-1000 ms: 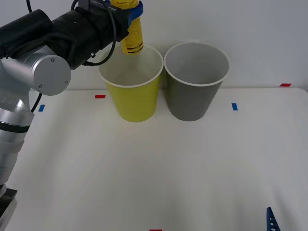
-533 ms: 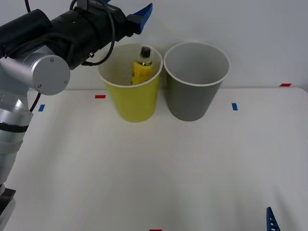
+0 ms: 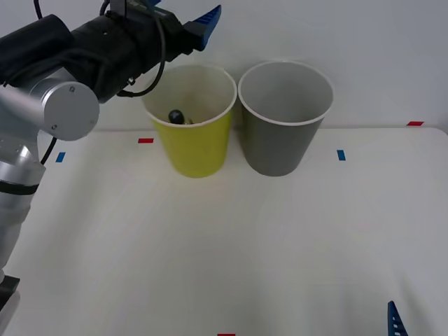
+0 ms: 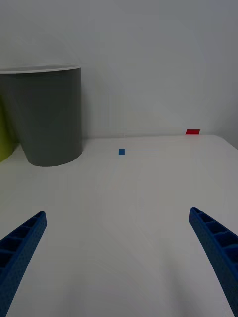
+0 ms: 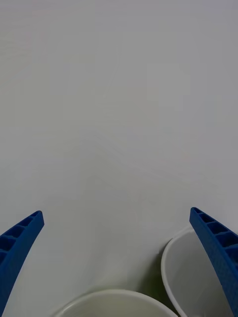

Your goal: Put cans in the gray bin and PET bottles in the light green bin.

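White counter [image 3: 231, 238] with tape marks, plain pale wall [image 3: 364, 42] behind.
Red tape bits [image 3: 145, 141] at far left, far right and near edge; blue tape squares [image 3: 341, 155] at left and right.

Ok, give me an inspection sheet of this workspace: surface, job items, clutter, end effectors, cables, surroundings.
Surface: white table with red and blue tape marks.
Job's things: light green bin beside gray bin; PET bottle lies inside the green bin, black cap showing.
Clutter: nothing seen.
End effectors: left end effector open above the green bin; right end effector open, low over the table.
Cables: black cables on the left arm.
Surroundings: plain white wall.
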`<state>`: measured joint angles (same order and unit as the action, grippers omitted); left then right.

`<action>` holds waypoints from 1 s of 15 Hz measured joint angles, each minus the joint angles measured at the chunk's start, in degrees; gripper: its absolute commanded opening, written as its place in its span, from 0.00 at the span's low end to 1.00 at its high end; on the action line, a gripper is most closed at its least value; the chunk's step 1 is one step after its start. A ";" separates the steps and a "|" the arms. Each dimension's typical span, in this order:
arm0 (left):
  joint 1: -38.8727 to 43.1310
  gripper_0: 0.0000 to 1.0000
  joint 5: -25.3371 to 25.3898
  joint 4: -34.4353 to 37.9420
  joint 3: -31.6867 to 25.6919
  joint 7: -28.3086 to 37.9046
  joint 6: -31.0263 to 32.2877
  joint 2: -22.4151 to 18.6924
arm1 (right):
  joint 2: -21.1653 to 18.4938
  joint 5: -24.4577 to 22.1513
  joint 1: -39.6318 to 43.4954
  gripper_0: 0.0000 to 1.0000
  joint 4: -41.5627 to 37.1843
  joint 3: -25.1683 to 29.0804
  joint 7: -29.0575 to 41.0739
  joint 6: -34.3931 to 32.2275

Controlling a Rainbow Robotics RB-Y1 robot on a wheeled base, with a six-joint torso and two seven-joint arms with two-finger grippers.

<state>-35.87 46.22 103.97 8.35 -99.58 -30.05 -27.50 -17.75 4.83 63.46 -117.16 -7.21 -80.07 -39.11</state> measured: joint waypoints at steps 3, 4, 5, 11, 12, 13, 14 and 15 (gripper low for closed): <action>6.94 1.00 1.49 7.36 -0.69 0.16 0.00 -4.56 | 0.00 0.00 0.00 1.00 0.00 0.00 0.00 0.00; 10.01 1.00 1.75 10.41 -1.31 0.33 0.00 -6.39 | 0.00 0.00 0.00 1.00 0.00 0.00 0.00 0.00; 12.75 1.00 1.87 13.02 -2.17 0.48 0.01 -7.86 | 0.00 0.00 0.00 1.00 0.00 0.00 0.00 0.00; 30.36 1.00 1.25 25.65 -7.84 0.59 1.27 -10.62 | 0.00 0.00 0.00 1.00 0.00 0.00 0.00 0.00; 32.87 1.00 1.28 27.33 -8.72 0.60 1.41 -10.79 | 0.00 0.00 0.00 1.00 0.00 0.00 0.00 0.00; 34.70 1.00 1.45 28.46 -9.43 0.61 1.45 -10.91 | 0.00 0.00 0.00 1.00 0.00 0.00 0.00 0.00; 36.12 1.00 1.57 29.11 -10.02 0.60 1.47 -10.93 | 0.00 0.00 0.00 1.00 0.00 0.00 0.00 0.00; 37.38 1.00 1.60 29.58 -10.41 0.58 1.56 -10.73 | 0.00 0.00 0.00 1.00 0.00 0.00 0.00 0.00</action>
<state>1.52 47.82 133.54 -2.06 -99.00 -28.49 -38.23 -17.75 4.83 63.46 -117.16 -7.21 -80.07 -39.11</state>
